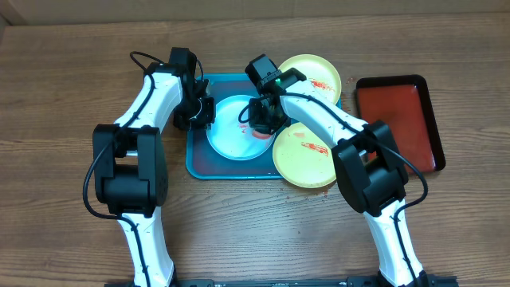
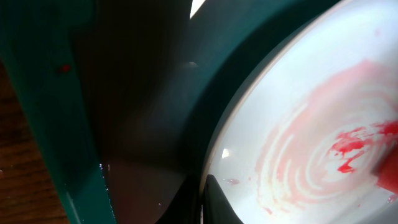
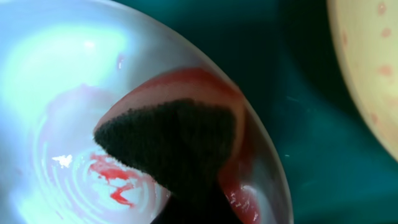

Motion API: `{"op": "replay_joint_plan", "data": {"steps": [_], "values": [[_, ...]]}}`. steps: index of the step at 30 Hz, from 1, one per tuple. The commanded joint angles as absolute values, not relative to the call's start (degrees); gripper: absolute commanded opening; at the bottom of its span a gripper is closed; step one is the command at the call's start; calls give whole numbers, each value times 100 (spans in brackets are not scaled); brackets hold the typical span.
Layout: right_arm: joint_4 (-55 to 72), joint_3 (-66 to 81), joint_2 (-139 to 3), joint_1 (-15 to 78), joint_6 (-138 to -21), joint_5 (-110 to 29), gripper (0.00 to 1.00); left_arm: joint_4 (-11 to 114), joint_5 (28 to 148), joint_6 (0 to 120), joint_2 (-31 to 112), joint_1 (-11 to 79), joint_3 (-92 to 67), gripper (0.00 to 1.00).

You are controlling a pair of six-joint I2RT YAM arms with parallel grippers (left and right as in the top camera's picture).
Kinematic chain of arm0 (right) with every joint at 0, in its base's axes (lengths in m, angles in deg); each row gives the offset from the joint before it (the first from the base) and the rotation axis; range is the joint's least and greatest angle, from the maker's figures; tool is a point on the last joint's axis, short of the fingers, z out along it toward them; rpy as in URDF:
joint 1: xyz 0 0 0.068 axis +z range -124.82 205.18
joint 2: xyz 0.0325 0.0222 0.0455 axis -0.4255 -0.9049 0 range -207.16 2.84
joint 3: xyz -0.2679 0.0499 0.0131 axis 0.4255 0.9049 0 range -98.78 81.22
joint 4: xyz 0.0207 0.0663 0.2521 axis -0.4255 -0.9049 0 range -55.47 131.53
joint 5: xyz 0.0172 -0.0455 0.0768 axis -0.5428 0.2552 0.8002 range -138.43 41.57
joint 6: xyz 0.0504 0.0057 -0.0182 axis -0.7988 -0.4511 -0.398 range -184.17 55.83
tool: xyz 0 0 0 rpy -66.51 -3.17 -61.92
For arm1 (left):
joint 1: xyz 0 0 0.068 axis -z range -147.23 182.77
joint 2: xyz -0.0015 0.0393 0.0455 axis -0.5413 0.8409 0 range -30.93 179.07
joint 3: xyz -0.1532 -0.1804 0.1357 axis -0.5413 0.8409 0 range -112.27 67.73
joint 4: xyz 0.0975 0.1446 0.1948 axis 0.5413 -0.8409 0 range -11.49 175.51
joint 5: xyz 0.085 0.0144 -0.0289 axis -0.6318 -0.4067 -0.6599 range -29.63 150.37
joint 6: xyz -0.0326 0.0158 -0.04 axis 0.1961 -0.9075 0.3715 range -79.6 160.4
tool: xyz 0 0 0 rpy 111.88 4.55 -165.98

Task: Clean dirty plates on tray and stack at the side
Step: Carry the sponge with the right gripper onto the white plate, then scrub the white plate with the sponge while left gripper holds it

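Sweep the sponge [image 3: 174,143], pinched in the right gripper [image 1: 261,121], in tight circles over the red smear [image 2: 348,149] on the blue plate [image 1: 229,131] in the tray [image 1: 196,164], bracing its rim with the left gripper [image 1: 197,112] (closed).

place: a robot lab bench, not a real kitchen
worktop: a wood-grain worktop [image 1: 64,119], with both arms standing at its near edge
machines: left arm [image 1: 151,100] and right arm [image 1: 327,119], black and white, with loose black cable [image 1: 137,57]
props: plastic plates [image 1: 231,131] with red smears, turquoise tray [image 1: 198,159], red tray [image 1: 398,119], dark sponge [image 3: 168,143]
views: one camera above, one on each wrist
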State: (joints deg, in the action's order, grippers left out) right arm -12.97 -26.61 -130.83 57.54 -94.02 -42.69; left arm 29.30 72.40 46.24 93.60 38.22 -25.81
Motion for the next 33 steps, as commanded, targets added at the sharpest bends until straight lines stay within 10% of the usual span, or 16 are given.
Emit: {"op": "replay_joint_plan", "data": {"steps": [1,23,33], "values": [[-1332,-2711,-13328,5826,-9723,-4278,4,2917,7334,4727,9443,3842,-2611,4],[-1232,-3057,-13907,6347,-9437,-1898,4,2895,7334,4727,9443,3842,-2611,4],[-3140,-4071,-13905,6333,-9400,-5030,4,2893,7329,4725,9443,3842,-2611,4]]}}
